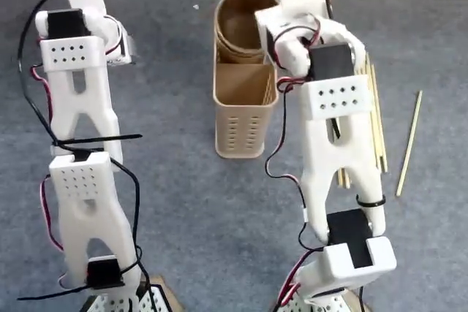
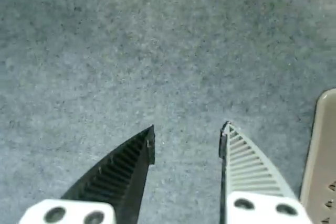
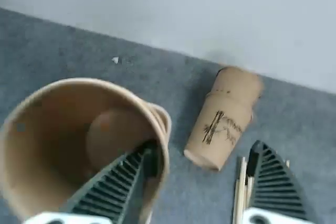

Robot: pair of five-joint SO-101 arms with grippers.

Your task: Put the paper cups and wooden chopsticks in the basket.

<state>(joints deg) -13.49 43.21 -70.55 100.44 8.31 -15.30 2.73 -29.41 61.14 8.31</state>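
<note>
A stack of brown paper cups [image 1: 240, 23] sits at the far end of the beige perforated basket [image 1: 245, 126], whose near compartment is empty. My right gripper [image 1: 274, 38] is at the stack's rim. It is open, and in the right wrist view one dark finger [image 3: 123, 182] reaches inside the top cup [image 3: 63, 145] while the other stays outside. Two more paper cups [image 3: 226, 119], one stuck in the other, lie on their side beyond. Wooden chopsticks [image 1: 376, 118] lie beside the right arm, with one [image 1: 409, 144] apart. My left gripper [image 2: 189, 129] hangs open over bare carpet.
The table is covered in grey carpet [image 1: 175, 202]. A pale wall [image 3: 210, 9] stands just behind the lying cups. The basket's edge [image 2: 320, 156] shows close beside my left gripper. Cables run along both arms.
</note>
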